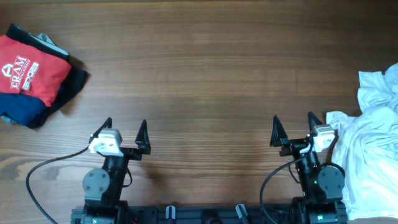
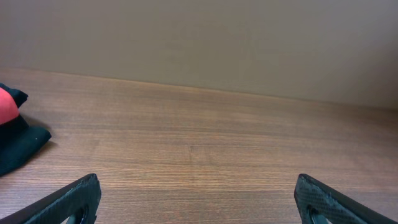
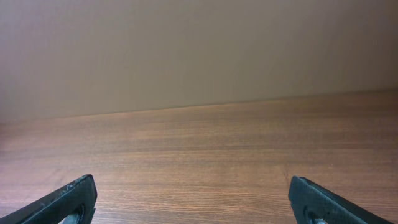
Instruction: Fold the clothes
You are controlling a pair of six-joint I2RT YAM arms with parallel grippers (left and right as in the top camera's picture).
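Your left fingers point(image 1: 142, 133) and right fingers point(image 1: 275, 131) are gaping wide, gripping nothing, waiting ready. The white shirt point(image 1: 373, 155) is lying crumpled at the desk's point(image 1: 205, 74) right edge, beside your right arm.

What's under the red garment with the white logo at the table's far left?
A folded navy garment lies under the red garment, showing along its lower and right edges. Its covered middle, and anything further beneath, cannot be seen.
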